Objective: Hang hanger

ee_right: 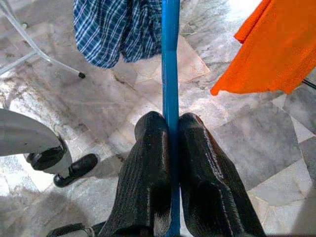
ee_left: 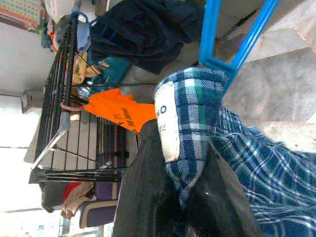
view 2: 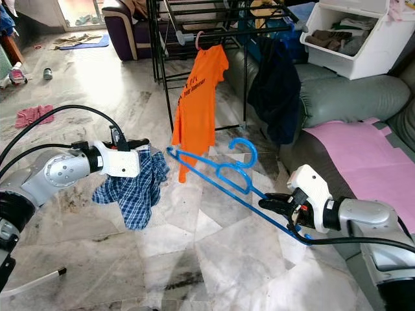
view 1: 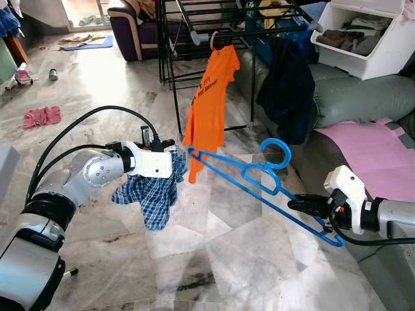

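A blue plastic hanger [view 1: 259, 184] is held level above the marble floor, its hook [view 1: 277, 153] pointing up. My right gripper [view 1: 299, 205] is shut on the hanger's sloping upper bar near its right end, and the bar [ee_right: 170, 74] runs between the two black fingers [ee_right: 145, 168]. My left gripper [view 1: 174, 157] is shut on a blue plaid garment [view 1: 152, 188] at the hanger's left tip. The garment's waistband with a white label [ee_left: 168, 123] is pinched in the fingers, and the blue hanger end [ee_left: 222, 44] sits right beside it.
A black drying rack [view 1: 214, 39] stands behind, with an orange shirt [view 1: 211, 97] on a pink hanger and a dark garment [view 1: 285, 87]. A grey sofa [view 1: 363, 97] with a pink cloth [view 1: 379, 152] and white bin [view 1: 369, 35] lies to the right. Clothes litter the floor far left.
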